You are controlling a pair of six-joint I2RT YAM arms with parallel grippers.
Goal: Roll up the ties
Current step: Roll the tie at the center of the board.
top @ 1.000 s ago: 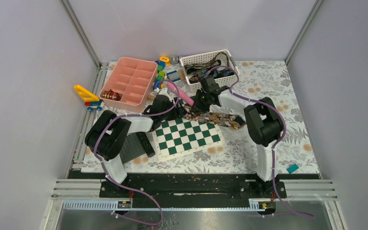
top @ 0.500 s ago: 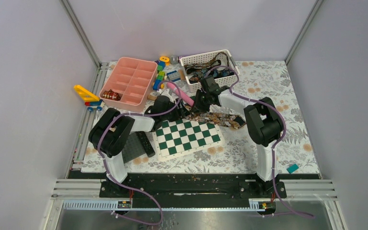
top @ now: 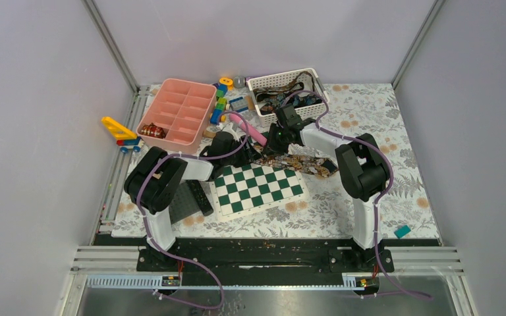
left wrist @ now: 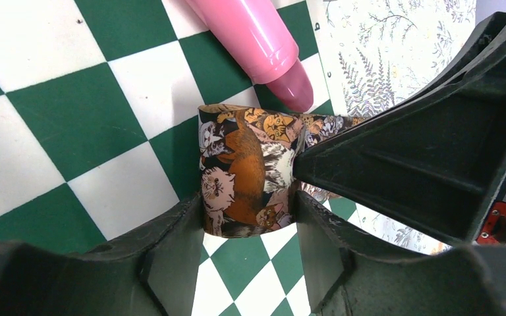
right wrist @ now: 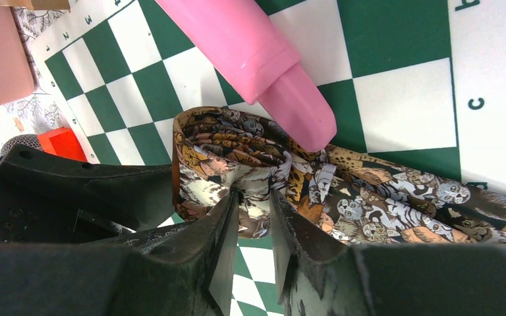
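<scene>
Tie coil sits clasped in the left hand on the chessboard; the right hand pinches its loose fabric.

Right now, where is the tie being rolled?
Top view: mid-table, the tie lies across the chessboard; its coil sits where the left pincer and right pincer meet, by the pink tube.

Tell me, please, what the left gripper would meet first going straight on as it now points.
Probably the coiled cat-print tie, already between the fingers of the left gripper; beyond it lies the tip of the pink tube. Depth is unclear.
</scene>
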